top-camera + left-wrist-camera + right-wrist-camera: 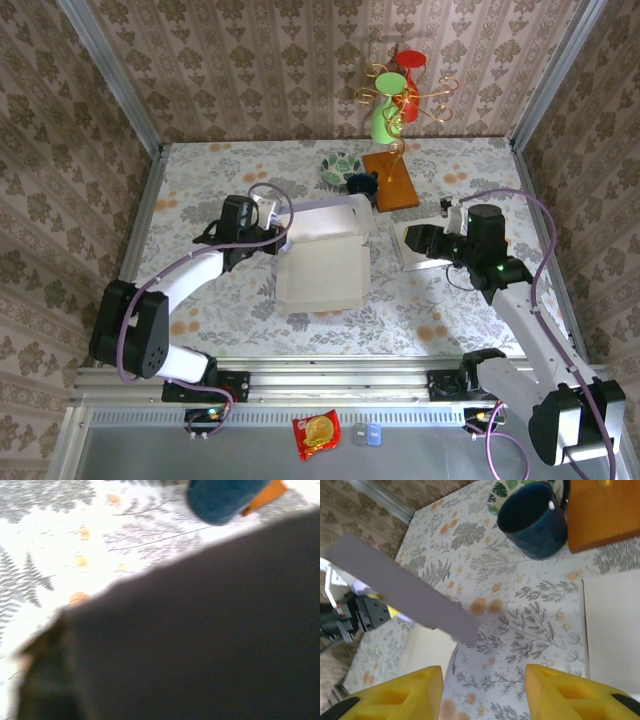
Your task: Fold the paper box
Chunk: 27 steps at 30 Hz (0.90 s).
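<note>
Floral-print surface (pixel 200 190) w/ a flat white paper box (pixel 322 275) lying at centre, its rear flap lifted. Left arm (pixel 190 272) reaches to the box's back-left corner; left jaws together, clamped on that flap. Right arm (pixel 525 315) sits just right of the box; right jaws apart, nothing btwn them, over a flat white panel. Orange wooden block (pixel 605 512) & dark blue ceramic mug (pixel 534 522) stand side by side behind the box.

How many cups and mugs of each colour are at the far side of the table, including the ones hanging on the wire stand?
Blue mug: 1
Green cup: 1
Red cup: 1
Leaf-print cup, white and green: 1
Total: 4
</note>
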Tool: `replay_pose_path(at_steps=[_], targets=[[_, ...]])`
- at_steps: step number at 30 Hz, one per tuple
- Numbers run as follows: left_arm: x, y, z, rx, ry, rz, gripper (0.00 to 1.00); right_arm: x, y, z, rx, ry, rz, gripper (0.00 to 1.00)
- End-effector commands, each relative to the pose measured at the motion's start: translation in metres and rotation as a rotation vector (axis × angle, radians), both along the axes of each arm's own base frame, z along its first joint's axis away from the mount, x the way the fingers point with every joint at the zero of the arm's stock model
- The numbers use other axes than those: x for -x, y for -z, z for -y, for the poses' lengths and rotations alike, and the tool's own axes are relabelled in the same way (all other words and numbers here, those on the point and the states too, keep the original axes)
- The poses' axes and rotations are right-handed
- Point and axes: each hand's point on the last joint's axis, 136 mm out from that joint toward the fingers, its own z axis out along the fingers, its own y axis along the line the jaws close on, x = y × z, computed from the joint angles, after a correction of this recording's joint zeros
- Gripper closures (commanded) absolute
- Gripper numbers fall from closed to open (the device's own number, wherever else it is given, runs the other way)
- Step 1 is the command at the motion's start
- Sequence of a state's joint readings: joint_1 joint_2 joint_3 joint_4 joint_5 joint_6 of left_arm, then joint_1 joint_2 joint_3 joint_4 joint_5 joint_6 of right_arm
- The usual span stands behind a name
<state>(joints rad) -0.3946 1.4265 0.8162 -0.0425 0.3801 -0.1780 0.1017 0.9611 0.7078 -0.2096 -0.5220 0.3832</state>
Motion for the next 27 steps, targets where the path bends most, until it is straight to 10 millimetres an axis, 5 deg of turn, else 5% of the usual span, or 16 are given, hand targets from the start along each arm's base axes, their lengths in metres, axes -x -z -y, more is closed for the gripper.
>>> replay_pose_path(at_steps=[1, 13, 27], targets=[[0.015, -0.015, 0.018, 0.098, 0.155, -0.035, 1.0, -0.005, -0.021, -0.012, 0.09, -0.147, 0.216, 0.55], [0.022, -0.017, 0.033, 0.17, 0.251, -0.112, 1.0, 0.0, -0.061, -0.066, 0.038, -0.422, 0.286, 0.6], [0.022, -0.017, 0.035, 0.181, 0.256, -0.122, 1.0, 0.002, -0.056, -0.081, 0.079, -0.487, 0.285, 0.65]])
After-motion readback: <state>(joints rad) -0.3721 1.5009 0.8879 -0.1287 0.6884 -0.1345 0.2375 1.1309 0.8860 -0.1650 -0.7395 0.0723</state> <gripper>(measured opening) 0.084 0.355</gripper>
